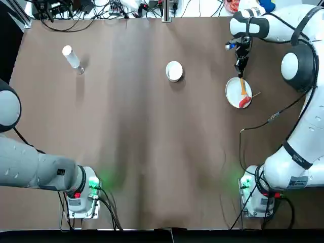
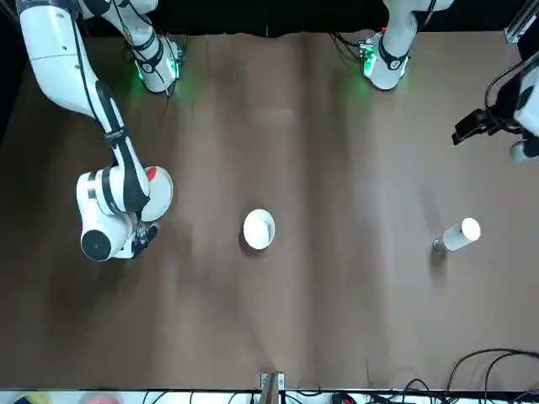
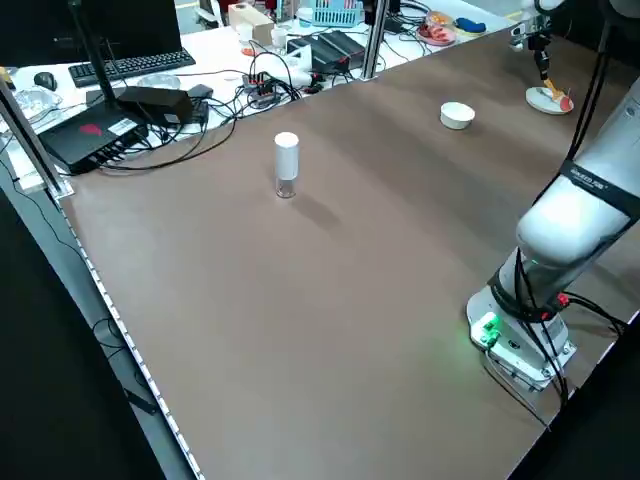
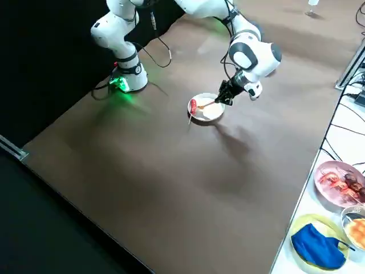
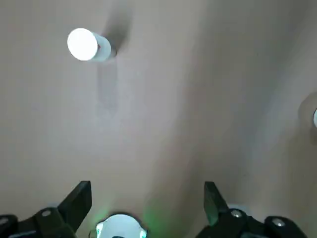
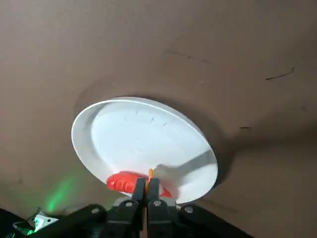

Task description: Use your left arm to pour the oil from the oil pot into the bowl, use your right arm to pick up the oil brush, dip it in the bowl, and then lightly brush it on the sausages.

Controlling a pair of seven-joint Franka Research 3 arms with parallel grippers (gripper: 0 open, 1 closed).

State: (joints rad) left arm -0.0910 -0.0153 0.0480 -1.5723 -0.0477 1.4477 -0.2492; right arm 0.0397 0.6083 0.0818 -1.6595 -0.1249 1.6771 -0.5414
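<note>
Right gripper (image 1: pixel 241 71) above the white plate (image 1: pixel 233 96), fingers closed on the oil brush (image 1: pixel 243 86).

The brush slants down from the fingers onto the plate, its tip at the red sausage (image 1: pixel 244 103) on its skewer; the bowl (image 1: pixel 174 71) stands mid-table, well apart from the plate; the oil pot (image 1: pixel 71 56) stands upright at the far left side; the left gripper (image 5: pixel 147 198) is raised over the table near its base (image 1: pixel 83 197), fingers spread wide and empty.
</note>
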